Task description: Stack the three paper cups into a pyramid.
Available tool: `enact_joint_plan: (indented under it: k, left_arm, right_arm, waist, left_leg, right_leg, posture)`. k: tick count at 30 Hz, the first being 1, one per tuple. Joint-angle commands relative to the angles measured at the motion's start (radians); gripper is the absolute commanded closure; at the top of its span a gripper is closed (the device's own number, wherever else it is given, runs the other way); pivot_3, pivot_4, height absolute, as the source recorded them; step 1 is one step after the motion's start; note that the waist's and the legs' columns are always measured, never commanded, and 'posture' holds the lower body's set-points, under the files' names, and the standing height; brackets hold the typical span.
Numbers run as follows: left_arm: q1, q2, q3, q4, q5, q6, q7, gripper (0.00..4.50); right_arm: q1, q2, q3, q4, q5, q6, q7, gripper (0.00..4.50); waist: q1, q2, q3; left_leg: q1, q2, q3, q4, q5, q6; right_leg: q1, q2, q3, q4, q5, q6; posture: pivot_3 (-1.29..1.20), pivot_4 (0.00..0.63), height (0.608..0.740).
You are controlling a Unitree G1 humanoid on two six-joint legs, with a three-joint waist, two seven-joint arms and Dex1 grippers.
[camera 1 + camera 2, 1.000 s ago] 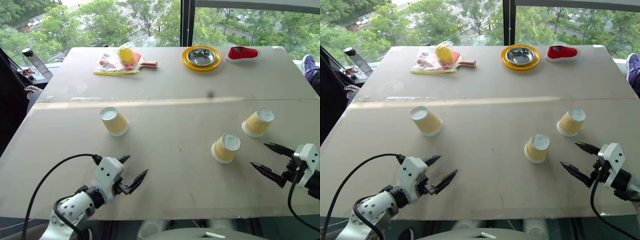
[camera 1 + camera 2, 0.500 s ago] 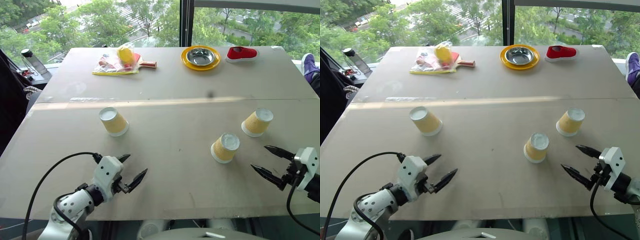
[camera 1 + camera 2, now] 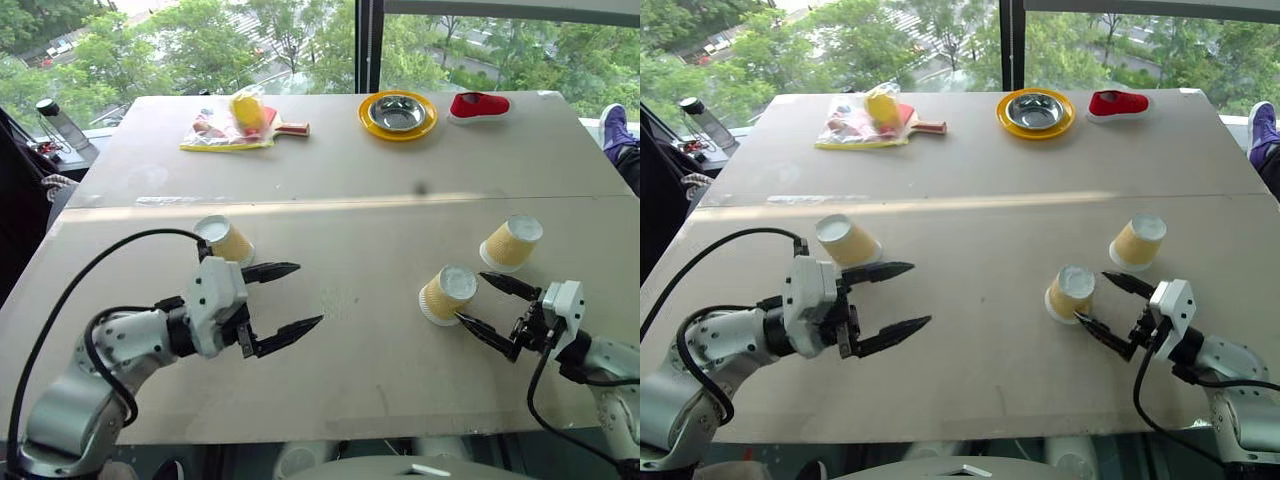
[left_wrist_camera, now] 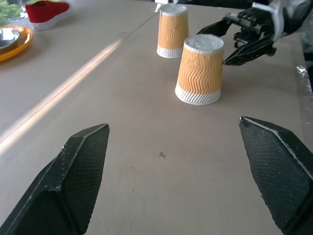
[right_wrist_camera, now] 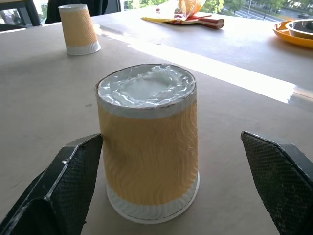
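Note:
Three yellow-orange paper cups stand upside down on the table: a left cup (image 3: 225,240), a middle cup (image 3: 448,293) and a right cup (image 3: 511,243). My left gripper (image 3: 308,294) hovers open and empty just right of the left cup, its fingers pointing across the table toward the middle cup (image 4: 200,69). My right gripper (image 3: 470,297) is open, with its fingertips at the middle cup's right side, one near the top and one near the base. In the right wrist view this cup (image 5: 149,142) stands just beyond the open fingers. Whether they touch it I cannot tell.
At the table's far edge lie a plastic bag with a paddle (image 3: 240,125), a yellow plate (image 3: 369,122) holding a steel bowl, and a red shoe (image 3: 482,104). A bottle (image 3: 55,120) stands off the table's left side. A seam crosses the table behind the cups.
My left gripper has risen and swung rightward, ending beside the left cup. My right gripper has moved left up to the middle cup. Both stayed open; the cups have not moved.

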Motion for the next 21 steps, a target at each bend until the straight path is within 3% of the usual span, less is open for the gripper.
enact_joint_plan:
  k: [1,20,21]
  left_arm:
    - [-0.027,0.023,0.037,-0.024,-0.067,0.025,-0.03,0.13]
    - [0.03,0.068,0.039,-0.114,-0.176,0.122,-0.08,0.13]
    - [0.027,0.069,0.042,-0.117,-0.179,0.125,-0.075,0.03]
  right_arm:
    - [-0.021,0.013,0.01,-0.003,0.002,-0.024,-0.003,0.0]
    - [-0.116,0.019,0.093,0.019,0.007,-0.012,0.024,0.0]
    - [-0.12,0.019,0.097,0.015,0.01,-0.01,0.025,0.26]
  waist:
    - [-0.005,0.0,0.0]
    - [-0.006,0.0,0.0]
    - [-0.006,0.0,0.0]
  left_leg:
    - [0.0,0.0,0.0,0.0,0.0,0.0]
    - [0.0,0.0,0.0,0.0,0.0,0.0]
    - [0.0,0.0,0.0,0.0,0.0,0.0]
  right_leg:
    - [0.0,0.0,0.0,0.0,0.0,0.0]
    - [0.0,0.001,0.001,0.0,0.0,0.0]
    - [0.0,0.001,0.001,0.0,0.0,0.0]
  posture:
    - [0.0,0.15,0.74]
    - [0.0,0.15,0.74]
    - [0.0,0.15,0.74]
